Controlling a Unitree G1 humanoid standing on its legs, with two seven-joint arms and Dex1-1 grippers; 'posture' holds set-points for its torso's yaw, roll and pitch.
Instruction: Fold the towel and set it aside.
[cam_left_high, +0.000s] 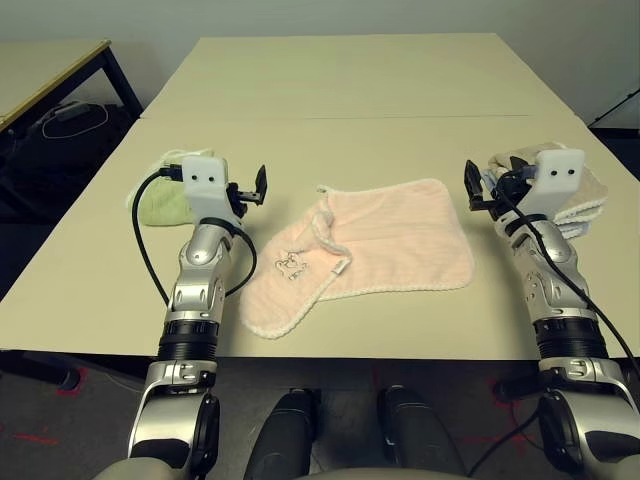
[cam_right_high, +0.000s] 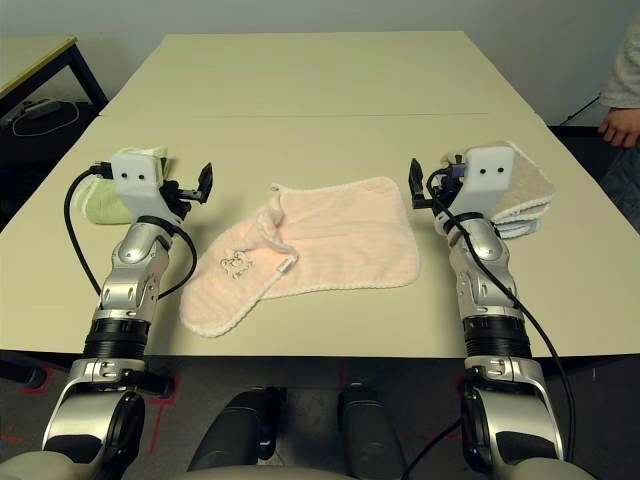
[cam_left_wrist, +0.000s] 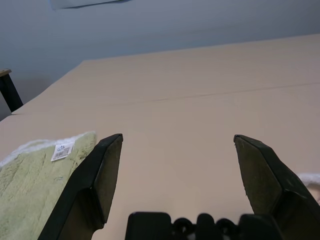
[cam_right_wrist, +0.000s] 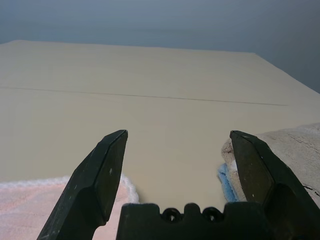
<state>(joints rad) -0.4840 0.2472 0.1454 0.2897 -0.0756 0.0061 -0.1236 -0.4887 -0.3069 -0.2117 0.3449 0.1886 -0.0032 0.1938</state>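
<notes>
The pale pink towel (cam_left_high: 380, 245) lies on the table (cam_left_high: 350, 100) between my two arms. Its left part is folded over itself into a loose flap, with the small dark animal mark (cam_left_high: 290, 265) facing up and the white corded edge showing. My left gripper (cam_left_high: 252, 190) is raised just left of the towel, open and holding nothing; in the left wrist view the left gripper (cam_left_wrist: 177, 145) has only bare tabletop between its fingers. My right gripper (cam_left_high: 480, 190) hovers at the towel's right edge, also open and holding nothing. A pink towel corner (cam_right_wrist: 30, 200) shows beside the right gripper (cam_right_wrist: 177, 140).
A folded light green towel (cam_left_high: 160, 205) lies behind my left gripper. A stack of folded beige and white towels (cam_left_high: 590, 195) lies behind my right gripper. A person's hand (cam_right_high: 622, 125) shows at the far right edge. A second table (cam_left_high: 40, 70) stands at the left.
</notes>
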